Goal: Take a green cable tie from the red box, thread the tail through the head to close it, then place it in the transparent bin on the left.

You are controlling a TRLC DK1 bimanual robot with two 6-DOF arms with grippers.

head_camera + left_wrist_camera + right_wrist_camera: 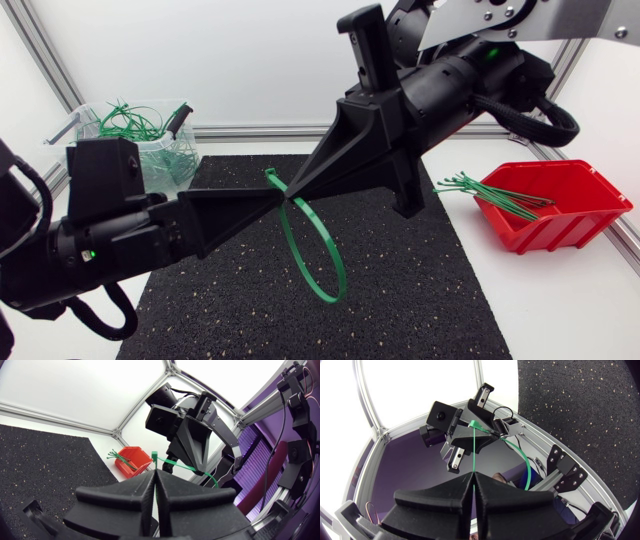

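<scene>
Head view is showing the black mat on the counter, and above it the left tool and right tool both clamping the green cable tie, its loop hanging between them. Judging by this, the tail is needing a straight, untwisted pull through the head.

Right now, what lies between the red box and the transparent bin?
Head view: the black mat, and above it my left hand and right hand, both shut on one looped green cable tie.
</scene>
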